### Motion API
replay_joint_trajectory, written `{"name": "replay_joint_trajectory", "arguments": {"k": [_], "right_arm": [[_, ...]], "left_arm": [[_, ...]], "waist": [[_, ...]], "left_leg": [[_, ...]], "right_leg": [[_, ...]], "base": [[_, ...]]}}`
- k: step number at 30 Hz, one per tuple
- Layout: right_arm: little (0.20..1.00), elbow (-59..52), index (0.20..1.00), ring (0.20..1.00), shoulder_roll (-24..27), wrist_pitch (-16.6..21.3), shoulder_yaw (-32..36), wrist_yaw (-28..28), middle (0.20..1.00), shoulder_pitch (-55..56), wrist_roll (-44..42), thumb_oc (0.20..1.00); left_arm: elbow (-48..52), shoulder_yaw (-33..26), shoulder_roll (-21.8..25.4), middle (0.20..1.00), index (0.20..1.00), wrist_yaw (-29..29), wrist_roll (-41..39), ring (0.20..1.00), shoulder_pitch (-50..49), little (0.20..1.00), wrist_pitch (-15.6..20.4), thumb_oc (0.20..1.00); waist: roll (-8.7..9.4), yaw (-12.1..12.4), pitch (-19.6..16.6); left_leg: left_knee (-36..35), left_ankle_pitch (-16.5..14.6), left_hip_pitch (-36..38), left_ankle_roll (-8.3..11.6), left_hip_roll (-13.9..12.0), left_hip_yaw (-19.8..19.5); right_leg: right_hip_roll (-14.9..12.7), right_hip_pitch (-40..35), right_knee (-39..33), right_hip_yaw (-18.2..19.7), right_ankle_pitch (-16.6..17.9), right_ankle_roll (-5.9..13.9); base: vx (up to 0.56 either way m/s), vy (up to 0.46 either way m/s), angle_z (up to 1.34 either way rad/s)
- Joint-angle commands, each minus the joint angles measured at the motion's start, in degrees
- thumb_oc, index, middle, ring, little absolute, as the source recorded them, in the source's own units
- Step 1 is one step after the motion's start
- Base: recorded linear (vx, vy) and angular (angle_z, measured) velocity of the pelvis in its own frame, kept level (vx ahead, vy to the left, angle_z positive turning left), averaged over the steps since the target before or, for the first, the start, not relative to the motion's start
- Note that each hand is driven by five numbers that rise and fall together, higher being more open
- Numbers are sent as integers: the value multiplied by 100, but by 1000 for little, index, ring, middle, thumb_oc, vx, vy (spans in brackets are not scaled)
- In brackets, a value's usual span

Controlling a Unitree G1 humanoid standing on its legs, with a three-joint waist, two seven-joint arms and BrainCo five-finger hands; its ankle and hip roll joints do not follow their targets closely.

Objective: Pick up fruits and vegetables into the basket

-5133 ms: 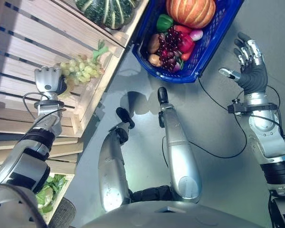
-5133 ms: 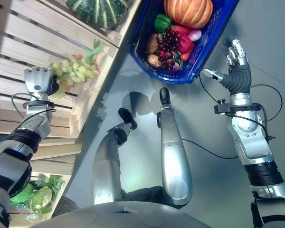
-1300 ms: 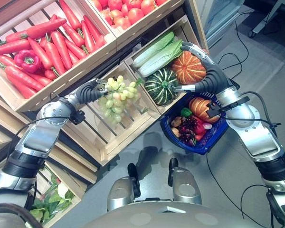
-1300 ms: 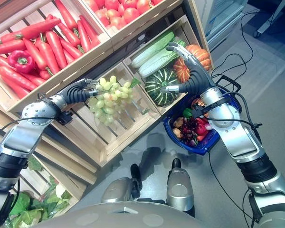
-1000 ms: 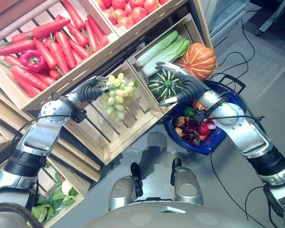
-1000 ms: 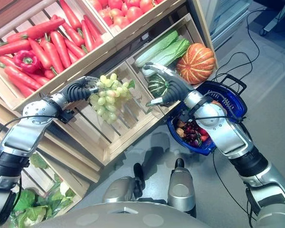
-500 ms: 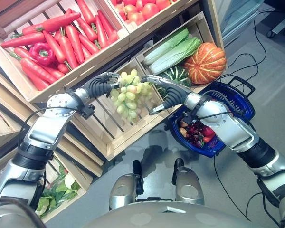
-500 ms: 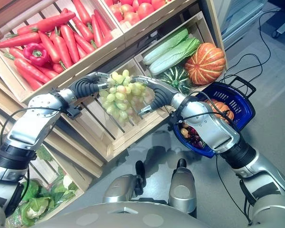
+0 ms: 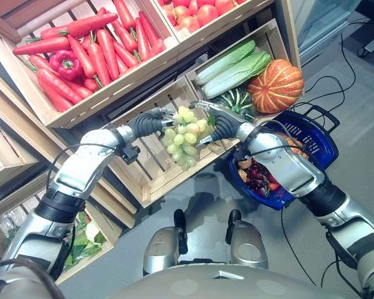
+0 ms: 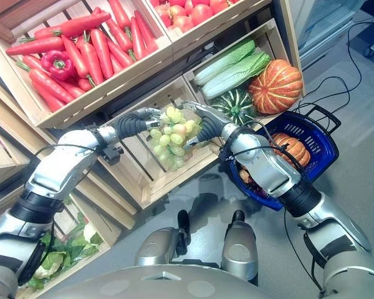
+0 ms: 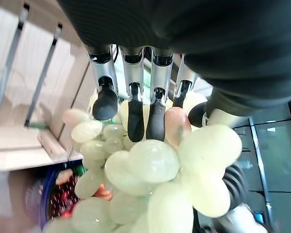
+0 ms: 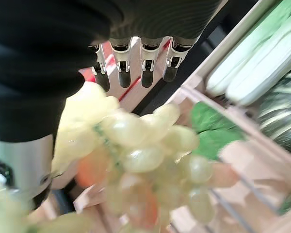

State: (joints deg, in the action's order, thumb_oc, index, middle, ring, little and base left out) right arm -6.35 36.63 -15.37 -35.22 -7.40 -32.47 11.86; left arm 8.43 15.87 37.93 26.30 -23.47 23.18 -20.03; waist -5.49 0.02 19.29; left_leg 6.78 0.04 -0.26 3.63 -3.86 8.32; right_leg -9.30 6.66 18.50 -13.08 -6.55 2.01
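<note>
One grape bunch (image 9: 186, 136) between both robot hands: left robot hand (image 9: 151, 122) gripping, right robot hand (image 9: 219, 123) spread alongside.

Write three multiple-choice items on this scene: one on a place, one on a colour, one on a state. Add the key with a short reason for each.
1. Where is the bunch of grapes?
A. in the basket
B. held up between the two hands, in front of a wooden crate
C. on the floor

2. What colour is the basket?
A. blue
B. red
C. white

3. What is the left hand doing?
A. hanging at the robot's side
B. curled round the top of the grapes
C. resting on a pumpkin

Key: 1 B, the grapes hang in the air by the crate, with the right hand at their other side. 2 A, its rim and walls are blue. 3 B, the left wrist view shows its fingers bent onto the bunch.
</note>
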Motion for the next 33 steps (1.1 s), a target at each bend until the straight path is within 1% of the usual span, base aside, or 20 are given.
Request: {"name": "replay_joint_trajectory", "arguments": {"k": [1,9,15,19,22,24,26,27,30,32,33], "right_arm": [[1000,-55,1000,1000,-398,35,-160,352,1000,-378,248,1000],[1000,177,1000,1000,-592,-53,-198,429,1000,-328,408,1000],[1000,368,1000,1000,-698,-251,-267,138,1000,-350,411,1000],[1000,382,1000,1000,-718,-211,-292,-73,1000,-343,246,1000],[1000,289,1000,1000,-722,-24,-286,-451,1000,-367,30,1000],[1000,92,1000,1000,-654,-66,-196,-695,1000,-402,-146,1000],[1000,-272,1000,1000,-443,-150,-22,-998,1000,-399,-637,1000],[1000,-393,1000,1000,-368,-94,79,-1194,1000,-384,-923,1000],[1000,-524,1000,1000,-327,-64,199,-1295,1000,-298,-1181,1000],[1000,-544,1000,1000,-410,-20,295,-1320,1000,-180,-1382,1000],[200,-540,200,200,-444,-1,345,-1314,200,-133,-1559,200]], "left_arm": [[730,16,-54,200,200,71,-539,200,301,200,254,200],[783,113,-281,200,200,95,-742,200,286,200,318,200],[832,170,-417,200,200,167,-822,200,337,200,461,200],[899,150,-457,200,200,238,-887,200,365,200,465,200],[940,183,-493,200,200,220,-1063,200,431,200,425,200],[1020,183,-459,200,200,142,-1159,200,487,200,334,200],[1132,164,-364,200,200,65,-1343,200,530,200,216,200],[1160,179,-353,200,200,26,-1437,200,538,200,174,200],[1185,206,-393,200,200,-2,-1507,200,508,200,156,200],[1191,252,-464,200,200,-7,-1563,200,492,200,140,200],[1189,264,-508,200,200,-28,-1612,200,484,200,143,200]], "waist": [[340,7,-167],[344,6,-133],[368,17,-107],[392,30,-88],[411,24,-64],[434,18,-57],[482,-4,-55],[509,-19,-81],[538,-31,-108],[550,-45,-117],[554,-53,-126]], "left_leg": [[617,-440,-103,-120,18,46],[636,-451,-130,-138,33,34],[649,-455,-140,-147,32,23],[654,-451,-161,-149,23,22],[666,-450,-173,-150,18,24],[665,-467,-156,-155,13,47],[669,-468,-128,-147,-19,58],[657,-467,-108,-141,-26,51],[634,-465,-81,-142,-28,28],[624,-464,-65,-145,-31,14],[620,-467,-62,-148,-27,4]], "right_leg": [[-152,-465,-454,190,174,297],[-149,-430,-426,204,172,286],[-138,-417,-402,206,167,272],[-132,-404,-394,194,165,267],[-133,-394,-375,187,165,262],[-136,-402,-370,182,163,270],[-116,-425,-367,189,170,272],[-94,-440,-375,206,171,272],[-74,-463,-387,226,173,272],[-64,-482,-397,243,174,268],[-59,-486,-404,254,173,267]], "base": [[0,0,0],[0,0,0],[0,0,0],[0,0,0],[0,0,0],[4,-16,0],[31,-46,1],[53,-39,2],[45,-20,2],[32,-12,1],[0,0,0]]}}
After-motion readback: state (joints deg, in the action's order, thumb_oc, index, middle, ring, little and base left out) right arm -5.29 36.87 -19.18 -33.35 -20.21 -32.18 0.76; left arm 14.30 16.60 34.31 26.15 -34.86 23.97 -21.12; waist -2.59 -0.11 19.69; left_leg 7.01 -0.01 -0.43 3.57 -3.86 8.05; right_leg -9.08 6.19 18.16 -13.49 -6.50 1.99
